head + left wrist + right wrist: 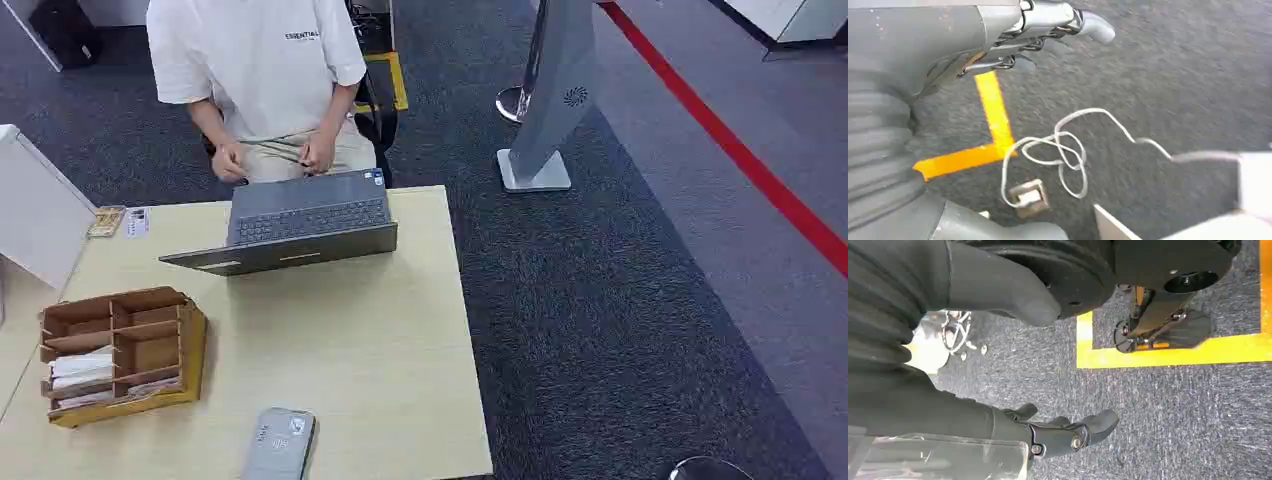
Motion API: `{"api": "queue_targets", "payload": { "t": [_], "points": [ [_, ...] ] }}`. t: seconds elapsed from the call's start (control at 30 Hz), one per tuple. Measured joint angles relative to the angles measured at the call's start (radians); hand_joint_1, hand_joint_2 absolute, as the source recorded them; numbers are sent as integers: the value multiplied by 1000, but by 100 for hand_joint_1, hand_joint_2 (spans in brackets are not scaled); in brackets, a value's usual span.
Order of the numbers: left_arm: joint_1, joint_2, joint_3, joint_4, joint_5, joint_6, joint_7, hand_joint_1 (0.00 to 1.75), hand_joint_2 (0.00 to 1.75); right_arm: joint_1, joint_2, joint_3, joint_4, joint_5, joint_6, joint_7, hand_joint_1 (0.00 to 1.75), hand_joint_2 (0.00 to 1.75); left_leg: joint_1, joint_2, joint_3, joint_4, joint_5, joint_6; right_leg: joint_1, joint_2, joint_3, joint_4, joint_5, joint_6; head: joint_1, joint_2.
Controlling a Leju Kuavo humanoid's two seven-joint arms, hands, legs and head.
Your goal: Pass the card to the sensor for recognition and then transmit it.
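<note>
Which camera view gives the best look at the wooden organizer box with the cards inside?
The head view: the wooden organizer box stands whole on the table, near its left edge, with pale cards lying in its compartments. Both wrist views look down at dark carpet, past the left hand and the right hand, and give nothing of the box.

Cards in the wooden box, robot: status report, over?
Left hand open, over carpet. Right hand open, hanging low. Cards untouched in wooden organizer. Grey sensor clear.

A laptop (300,222) is blocking the table's (400,350) far side, a wooden organizer (125,352) is crowding its left, and bare tabletop is lying open between them.
</note>
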Motion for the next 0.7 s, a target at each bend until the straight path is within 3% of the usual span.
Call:
{"api": "queue_targets", "payload": {
  "t": [0.1, 0.33, 0.4, 0.53, 0.7],
  "points": [
    [-2, -33, 61, -91, -105, -60, -11, 0, 175, 0, 5, -12, 0, 1, -7, -6, 0, 175, 0, 0, 0, 0, 0, 0, 0, 0, 0, 0, 0, 0, 1, 0],
    [-25, -53, 193, -267, -182, -196, -16, 0, 175, 1, 11, -34, 0, 20, -8, -24, 0, 175, 0, 0, 0, 1, 0, 0, 0, 0, 0, 0, 0, 0, 0, 0],
    [-28, -61, 217, -340, -192, -185, -15, 0, 175, 2, 12, -34, 0, 32, 0, -37, 0, 175, 0, 0, 0, 1, 0, 0, 0, 0, 0, 0, 0, 0, 0, 0],
    [8, -74, 187, -528, -59, -114, -14, 0, 175, 10, 12, -44, -3, 51, 11, -47, 0, 175, 1, 1, 0, 1, 0, 0, 2, 1, -1, 0, 0, 0, 0, 0],
    [7, -79, 176, -723, -107, -219, -16, 0, 175, 12, 12, -56, -4, 83, 13, -51, 0, 175, 1, -2, -2, 1, 0, 0, 2, -3, -1, 1, 0, 0, 1, 0]
  ]
}}
